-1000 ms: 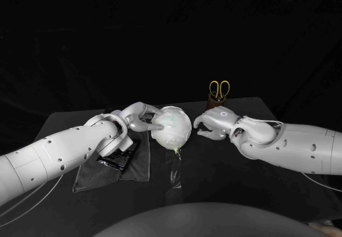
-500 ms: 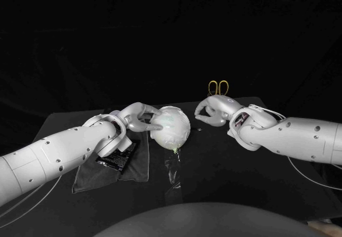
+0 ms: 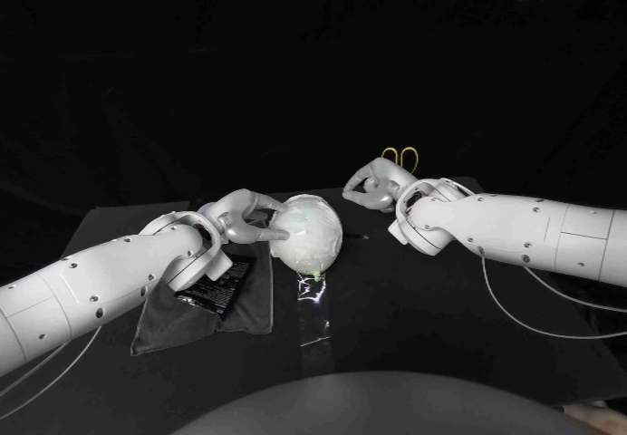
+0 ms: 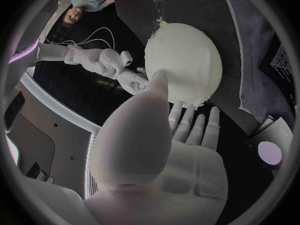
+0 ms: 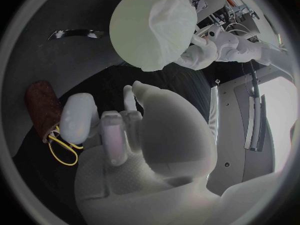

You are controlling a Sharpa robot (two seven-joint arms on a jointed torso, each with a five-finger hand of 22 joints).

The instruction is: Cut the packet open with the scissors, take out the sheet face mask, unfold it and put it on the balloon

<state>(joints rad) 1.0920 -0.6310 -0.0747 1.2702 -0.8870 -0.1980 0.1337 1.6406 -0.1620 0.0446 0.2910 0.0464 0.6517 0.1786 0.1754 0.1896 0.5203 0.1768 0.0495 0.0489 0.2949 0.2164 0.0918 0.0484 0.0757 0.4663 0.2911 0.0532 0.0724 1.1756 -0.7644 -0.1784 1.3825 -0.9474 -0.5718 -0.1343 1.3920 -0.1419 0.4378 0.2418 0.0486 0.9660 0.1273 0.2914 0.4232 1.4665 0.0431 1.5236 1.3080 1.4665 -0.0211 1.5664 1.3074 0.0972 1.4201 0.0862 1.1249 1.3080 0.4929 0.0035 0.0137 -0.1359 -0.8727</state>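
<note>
— Why is the left hand (image 3: 242,217) on the balloon (image 3: 311,237)?

— To steady it, I'd judge. The thumb lies against its near side and the fingers (image 4: 187,121) press in from the far side. So the hand grips the balloon and stops it rolling on the table (image 3: 444,308).

— And the mask?

— The mask (image 5: 170,21) is draped over the balloon, a white sheet clinging to the pale green skin. One edge of it runs near the left hand's fingers. Whether it sits flat all round, I cannot tell.

— The right hand?

— The right hand (image 3: 372,186) is at the far side, clear of the balloon and not touching it. It is close to the scissors (image 3: 399,154), which stand handles-up in the holder (image 5: 42,107). Its fingers are curled in and grip nothing.

— So the cutting is done?

— It looks so. The packet (image 3: 216,285) lies on the cloth (image 3: 177,322) under the left arm. A clear film (image 3: 311,304) lies on the table on the near side of the balloon.

— What's left?

— Smoothing, probably. For that, the right hand would have to reach across to the mask while the left holds on.
</note>
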